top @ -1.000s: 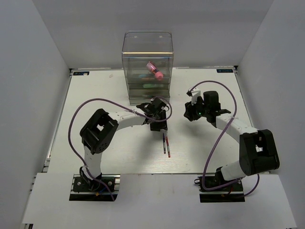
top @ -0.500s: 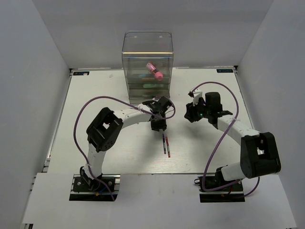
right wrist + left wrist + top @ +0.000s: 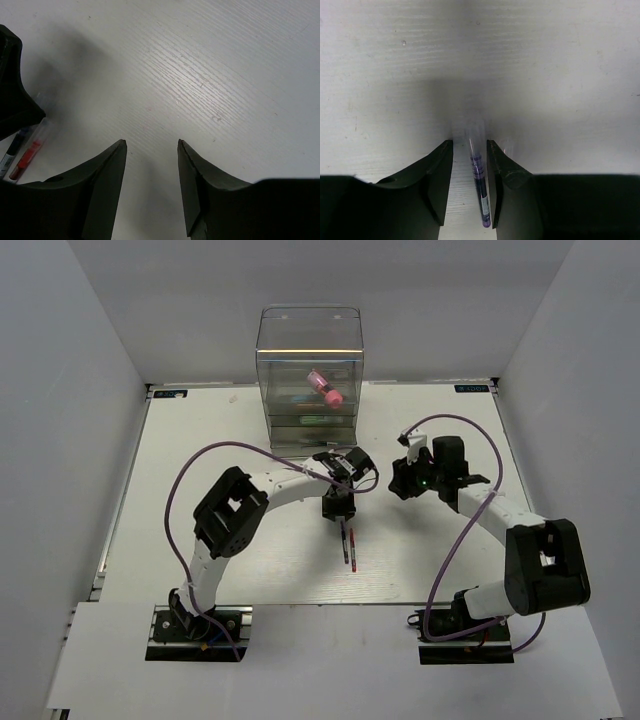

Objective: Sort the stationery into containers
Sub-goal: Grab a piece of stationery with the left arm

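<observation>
A thin purple pen (image 3: 481, 190) lies on the table between the fingers of my left gripper (image 3: 470, 142). It is close to the right finger, and bare table shows on its left, so the jaws stand open around it. From above, the left gripper (image 3: 338, 508) points down at the upper ends of the purple pen (image 3: 345, 545) and the red pen (image 3: 354, 550), which lie side by side. My right gripper (image 3: 152, 144) is open over bare table; the red pen (image 3: 29, 154) shows at its lower left. The clear container (image 3: 310, 380) stands at the back with a pink cylinder (image 3: 326, 389) inside.
A green item (image 3: 318, 420) sits in one of the container's lower drawers. The two grippers are near each other at mid-table, the right gripper (image 3: 400, 482) just right of the left one. White walls enclose the table on three sides.
The left gripper has barely shifted over the pens' upper ends, and its jaws have narrowed around the purple pen. The right gripper has barely shifted.
</observation>
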Robot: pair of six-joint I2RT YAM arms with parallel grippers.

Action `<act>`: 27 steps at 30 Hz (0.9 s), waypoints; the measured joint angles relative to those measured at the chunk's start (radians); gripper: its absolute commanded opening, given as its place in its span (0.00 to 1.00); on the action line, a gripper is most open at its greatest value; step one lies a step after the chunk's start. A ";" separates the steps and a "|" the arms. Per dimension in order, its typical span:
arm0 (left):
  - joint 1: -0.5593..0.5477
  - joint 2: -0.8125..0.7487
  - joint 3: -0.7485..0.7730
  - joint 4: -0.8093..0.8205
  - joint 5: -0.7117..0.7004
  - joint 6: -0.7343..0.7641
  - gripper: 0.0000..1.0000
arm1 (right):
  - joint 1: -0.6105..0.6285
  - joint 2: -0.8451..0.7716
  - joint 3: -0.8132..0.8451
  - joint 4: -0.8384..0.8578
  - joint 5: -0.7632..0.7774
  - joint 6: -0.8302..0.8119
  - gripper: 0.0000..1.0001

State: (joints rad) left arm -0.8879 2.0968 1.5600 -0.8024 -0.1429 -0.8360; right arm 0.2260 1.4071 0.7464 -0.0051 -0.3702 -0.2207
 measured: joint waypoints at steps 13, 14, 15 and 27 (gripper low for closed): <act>-0.031 -0.006 -0.010 -0.039 -0.035 -0.036 0.10 | -0.013 -0.034 -0.025 -0.001 -0.005 0.009 0.67; -0.031 -0.016 -0.025 -0.031 -0.037 -0.041 0.09 | -0.014 -0.035 -0.025 -0.001 -0.007 0.009 0.70; -0.030 -0.029 -0.044 -0.016 -0.037 -0.046 0.04 | -0.015 -0.036 -0.025 -0.001 -0.010 0.008 0.72; 0.117 -0.284 -0.220 0.192 -0.041 -0.169 0.00 | -0.024 -0.040 -0.032 -0.031 -0.131 -0.026 0.02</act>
State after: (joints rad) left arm -0.7712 1.8126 1.3403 -0.6109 -0.1841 -1.0050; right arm 0.2024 1.3666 0.7147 -0.0357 -0.5014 -0.2462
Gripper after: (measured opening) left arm 0.253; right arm 0.071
